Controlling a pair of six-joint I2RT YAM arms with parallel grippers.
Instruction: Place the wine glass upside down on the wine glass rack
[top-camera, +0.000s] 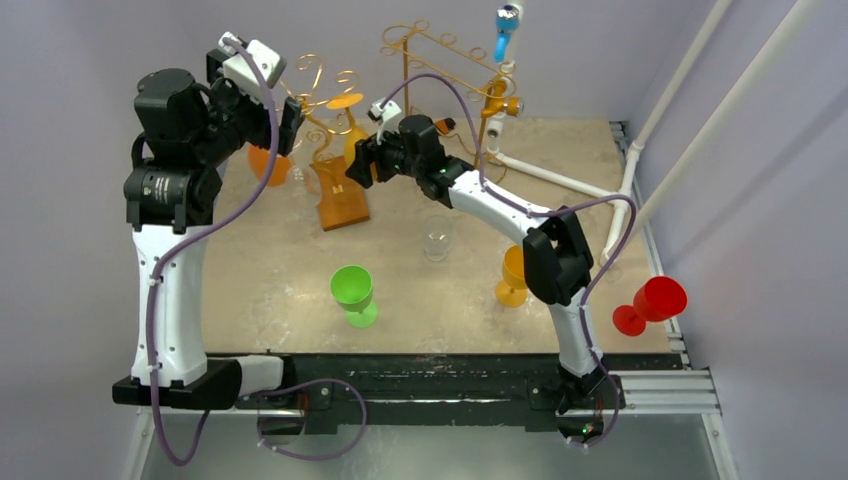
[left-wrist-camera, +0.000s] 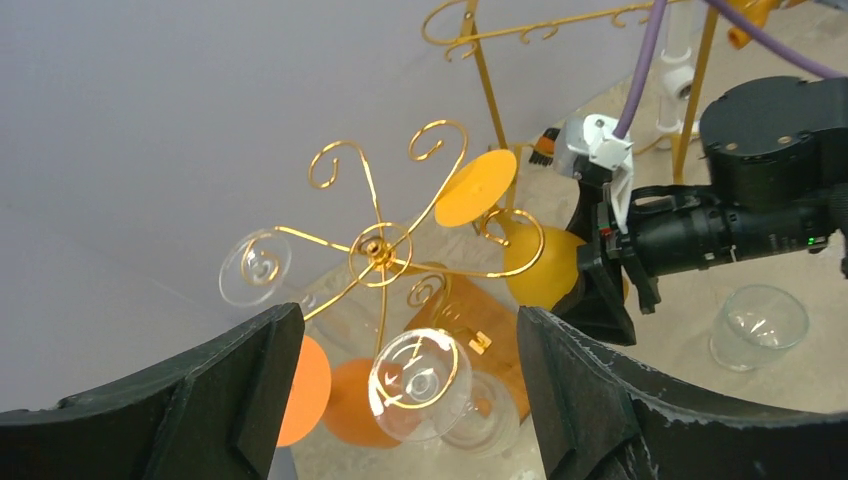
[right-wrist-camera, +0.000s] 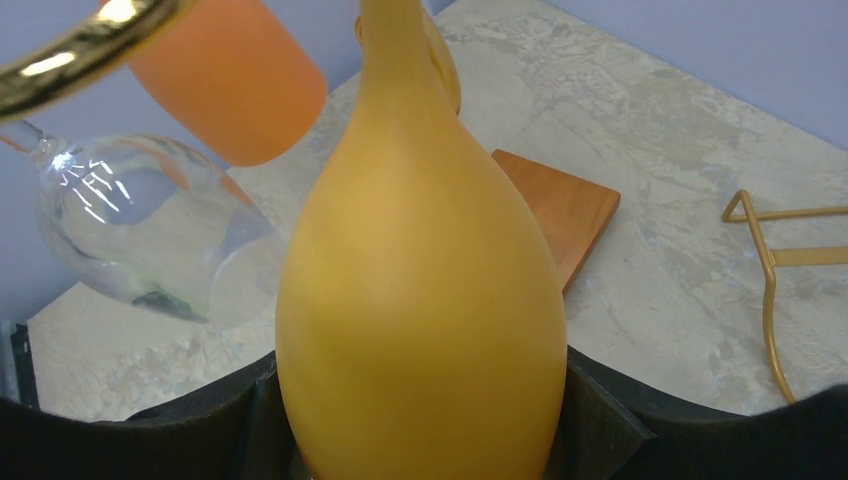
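While right fingers (right-wrist-camera: 150, 440) grip the amber glass (right-wrist-camera: 420, 300), left fingers (left-wrist-camera: 200, 400) gape, seemingly over the crowded rack (left-wrist-camera: 380, 250).

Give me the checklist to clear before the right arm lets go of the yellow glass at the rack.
1. Right hand grips the yellow glass: ok.
2. Glass inverted, foot up: ok.
3. Foot seated in a hook of the rack: cannot tell.
4. Hanging clear glass apart from the yellow glass: cannot tell.
5. Left hand open, holding nothing: ok.
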